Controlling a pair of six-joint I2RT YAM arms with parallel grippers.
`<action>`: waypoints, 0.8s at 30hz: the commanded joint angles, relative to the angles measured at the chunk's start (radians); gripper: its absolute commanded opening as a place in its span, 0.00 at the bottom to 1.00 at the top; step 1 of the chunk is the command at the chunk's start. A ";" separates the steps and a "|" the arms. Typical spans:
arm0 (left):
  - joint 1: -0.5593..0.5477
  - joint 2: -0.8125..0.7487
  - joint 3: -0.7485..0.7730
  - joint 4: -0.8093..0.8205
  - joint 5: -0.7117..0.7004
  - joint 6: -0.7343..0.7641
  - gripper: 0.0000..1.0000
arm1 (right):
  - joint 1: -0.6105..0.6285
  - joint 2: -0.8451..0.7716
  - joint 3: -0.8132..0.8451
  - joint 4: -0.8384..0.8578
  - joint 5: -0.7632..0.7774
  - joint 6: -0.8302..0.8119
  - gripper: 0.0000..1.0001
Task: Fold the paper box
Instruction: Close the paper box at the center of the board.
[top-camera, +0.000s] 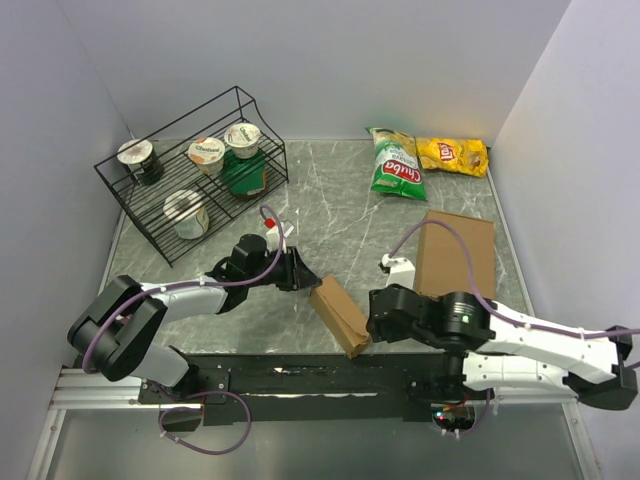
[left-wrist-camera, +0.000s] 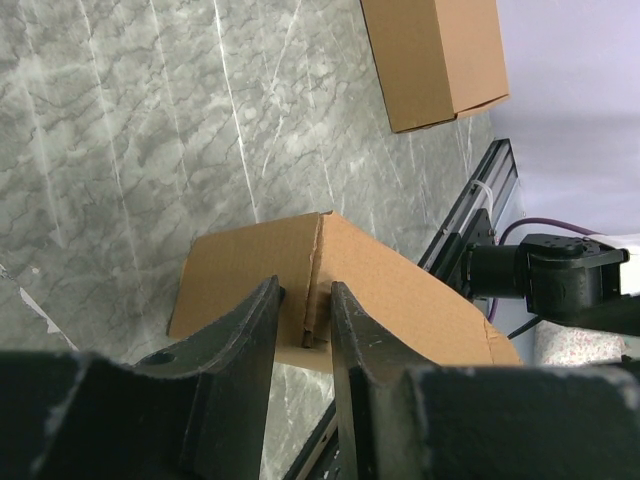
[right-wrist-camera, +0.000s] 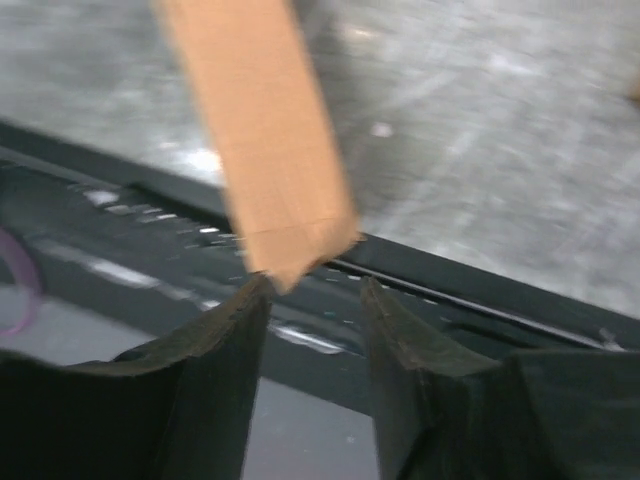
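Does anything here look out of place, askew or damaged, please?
Only the paper box: it lies slanted at the near edge of the table, and its near end seems to stick out over the black rail. Nothing looks spilled or torn.

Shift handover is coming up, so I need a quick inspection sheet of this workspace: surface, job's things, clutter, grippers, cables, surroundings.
Surface: grey marbled table.
Job's things: paper box, slantwise between the grippers.
Clutter: wire rack holding four cups; green chip bag; yellow chip bag; cardboard box.
Grippers: left gripper pinches the box's end; right gripper open, tips at the other end.
Cables: purple cable on each arm, another looped below the front rail.
Surroundings: plain pale walls.
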 joint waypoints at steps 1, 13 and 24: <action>-0.002 0.050 -0.028 -0.207 -0.062 0.074 0.32 | -0.006 -0.066 -0.039 0.177 -0.065 -0.108 0.44; -0.002 0.056 -0.026 -0.207 -0.062 0.071 0.33 | -0.006 0.077 -0.033 0.180 -0.125 -0.211 0.40; -0.002 0.058 -0.023 -0.209 -0.065 0.071 0.32 | 0.043 0.106 -0.067 0.123 -0.165 -0.159 0.28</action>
